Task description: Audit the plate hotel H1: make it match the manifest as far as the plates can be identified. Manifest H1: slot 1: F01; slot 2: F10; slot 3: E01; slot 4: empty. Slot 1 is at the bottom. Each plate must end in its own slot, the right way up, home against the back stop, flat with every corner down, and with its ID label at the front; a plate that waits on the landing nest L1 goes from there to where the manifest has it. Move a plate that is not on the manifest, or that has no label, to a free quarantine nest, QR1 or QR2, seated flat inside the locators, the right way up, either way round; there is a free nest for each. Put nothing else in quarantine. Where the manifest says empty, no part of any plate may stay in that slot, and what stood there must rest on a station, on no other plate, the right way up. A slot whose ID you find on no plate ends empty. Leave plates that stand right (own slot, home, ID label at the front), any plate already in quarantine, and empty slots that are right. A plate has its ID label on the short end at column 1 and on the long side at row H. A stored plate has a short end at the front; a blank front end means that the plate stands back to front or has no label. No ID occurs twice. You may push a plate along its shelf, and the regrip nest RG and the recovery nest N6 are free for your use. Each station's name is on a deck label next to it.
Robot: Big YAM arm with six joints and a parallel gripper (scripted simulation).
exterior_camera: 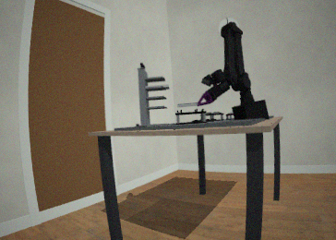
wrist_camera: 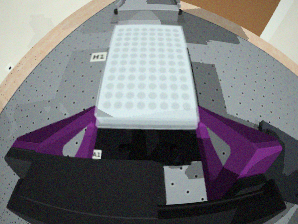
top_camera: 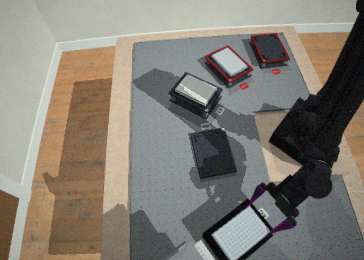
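My gripper (top_camera: 260,217) (exterior_camera: 198,104) (wrist_camera: 146,112) is shut on a white well plate (top_camera: 241,234) (exterior_camera: 186,104) (wrist_camera: 146,70), with a finger at each long side near its close end. The plate looks level and hangs a little above a black nest (exterior_camera: 190,113). Its close end shows no label. The hotel H1 (exterior_camera: 143,98) stands beyond the plate, with its four shelves facing the arm; whether plates lie on them is too small to tell. Its deck label (wrist_camera: 98,57) is left of the plate.
A red-rimmed nest (top_camera: 242,78) bears a white plate; another red-rimmed nest (top_camera: 270,48) looks empty. A dark nest (top_camera: 198,107) bears a pale plate (top_camera: 197,89). A low black nest (top_camera: 214,154) looks empty, between that one and my gripper.
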